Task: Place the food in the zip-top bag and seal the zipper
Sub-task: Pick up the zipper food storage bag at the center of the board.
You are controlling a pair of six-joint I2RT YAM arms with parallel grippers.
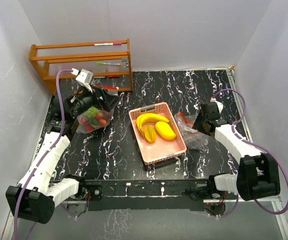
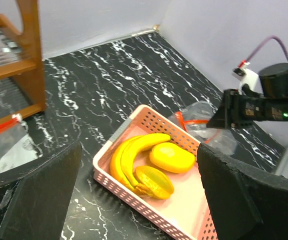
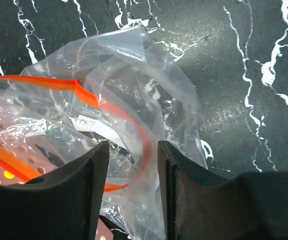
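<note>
Hard to read first — the right gripper (image 3: 132, 150) has its jaws part-way in, on either side of a crumpled fold of the clear plastic zip-top bag (image 3: 149, 85) with the orange zipper strip. Whether they pinch the film I cannot tell. The bag mouth is lost in the creases. The bag's near edge is cut off beneath the fingers (image 3: 78, 200), and pink perforations show through the film to this gripper's left.

The left gripper (image 2: 138, 146) is released, jaws wide, nothing between them. Ahead of it and below sits a pink perforated plastic basket (image 2: 128, 197). It holds a curved yellow banana bunch (image 2: 133, 152), a smooth yellow-orange whole mango (image 2: 171, 156) and a ridged star fruit (image 2: 154, 181) — glossy, moulded toys.

In the top view, just beside the left gripper, lies a second clear bag (image 1: 84, 127) with red strawberries (image 1: 101, 118) and green leafy pieces (image 1: 92, 123), too small for detail. All rest on a black, white-veined table (image 1: 113, 145).
</note>
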